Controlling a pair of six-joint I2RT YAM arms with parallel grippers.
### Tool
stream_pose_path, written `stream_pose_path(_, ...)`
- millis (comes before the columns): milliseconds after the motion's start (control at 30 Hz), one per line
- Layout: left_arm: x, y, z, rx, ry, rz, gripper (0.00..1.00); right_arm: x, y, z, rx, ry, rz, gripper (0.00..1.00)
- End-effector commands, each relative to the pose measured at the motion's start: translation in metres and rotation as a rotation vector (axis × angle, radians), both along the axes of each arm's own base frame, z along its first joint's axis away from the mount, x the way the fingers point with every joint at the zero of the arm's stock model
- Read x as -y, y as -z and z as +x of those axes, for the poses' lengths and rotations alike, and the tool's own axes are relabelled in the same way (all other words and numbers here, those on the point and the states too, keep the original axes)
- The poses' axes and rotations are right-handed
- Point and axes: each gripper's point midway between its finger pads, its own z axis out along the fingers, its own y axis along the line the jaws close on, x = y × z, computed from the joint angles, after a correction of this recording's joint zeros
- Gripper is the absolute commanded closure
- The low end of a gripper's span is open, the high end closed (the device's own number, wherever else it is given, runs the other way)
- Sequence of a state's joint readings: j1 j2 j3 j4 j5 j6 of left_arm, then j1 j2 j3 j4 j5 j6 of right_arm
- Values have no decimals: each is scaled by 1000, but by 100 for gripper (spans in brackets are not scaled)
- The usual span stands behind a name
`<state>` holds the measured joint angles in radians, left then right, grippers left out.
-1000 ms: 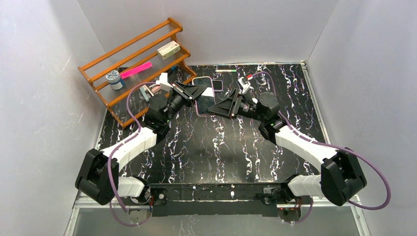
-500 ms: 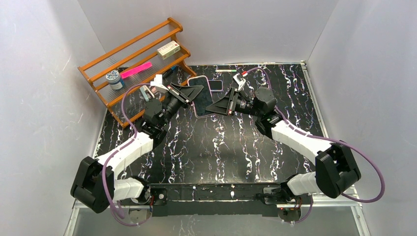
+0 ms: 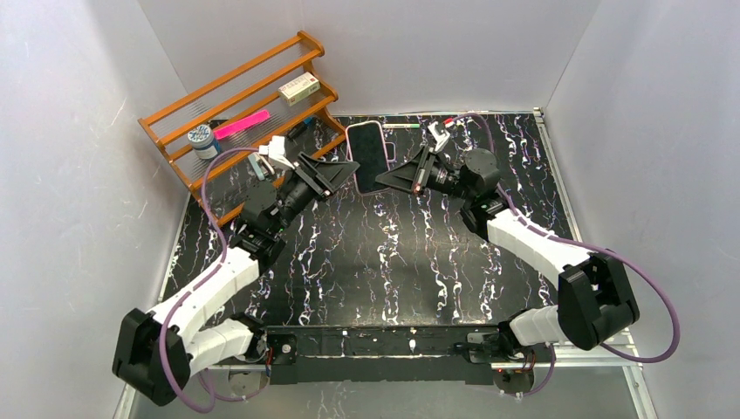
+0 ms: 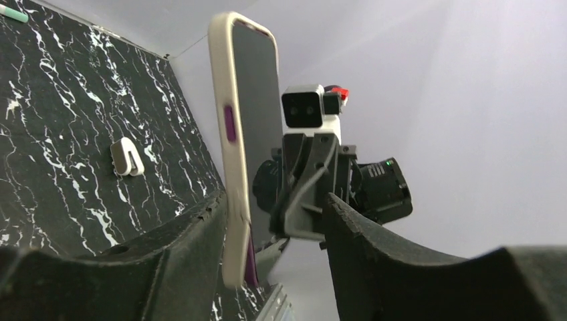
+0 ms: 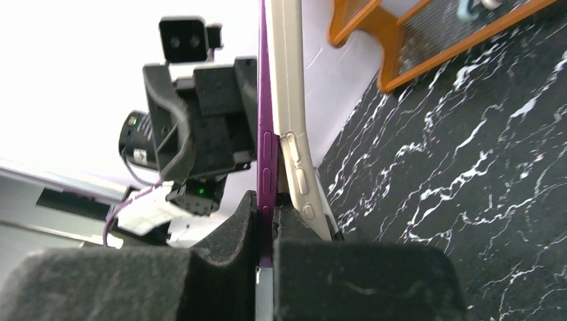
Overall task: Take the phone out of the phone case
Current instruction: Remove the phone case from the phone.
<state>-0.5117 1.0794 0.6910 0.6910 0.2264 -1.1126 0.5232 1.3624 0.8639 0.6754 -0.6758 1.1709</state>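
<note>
The phone in its case [image 3: 366,155] is held flat above the back of the table, between my two grippers. In the right wrist view my right gripper [image 5: 266,208] is shut on the purple phone [image 5: 265,100], pinching its edge. The cream case [image 5: 289,80] splays away from the phone just outside the right finger. In the left wrist view my left gripper [image 4: 274,208] is open. The cream case [image 4: 224,80] lies against its left finger, with a wide gap to the other finger. From above, the left gripper [image 3: 347,170] and right gripper [image 3: 382,182] flank the phone.
An orange wooden rack [image 3: 236,122] with a pink item, a white box and a blue-lidded jar stands at the back left, close to the left arm. A green pen [image 3: 400,126] lies at the back edge. A small white clip [image 4: 126,157] rests on the black marbled table [image 3: 393,262].
The phone stayed flat but moved higher and further back. My right gripper closed on its edge. My left gripper let go and opened.
</note>
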Motion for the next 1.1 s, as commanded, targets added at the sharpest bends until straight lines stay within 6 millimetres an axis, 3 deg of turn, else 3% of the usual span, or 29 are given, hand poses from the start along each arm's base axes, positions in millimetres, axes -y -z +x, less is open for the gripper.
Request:
stream_pose_path(0,-13,-4,-16,75,-17,67,45,14,-60,13,167,90,93,99)
stream_pose_path(267,-17,35,-21,33,-14,186,42,16,-68,14,162,87,114,99)
stream_pose_path(500,-8,54,-14,-13,20,213,42,15,-75,13,168,77,134,99)
stream_pose_path(1067,12,38,-14,35,98,150,39,14,-74,14,165,73,140,99)
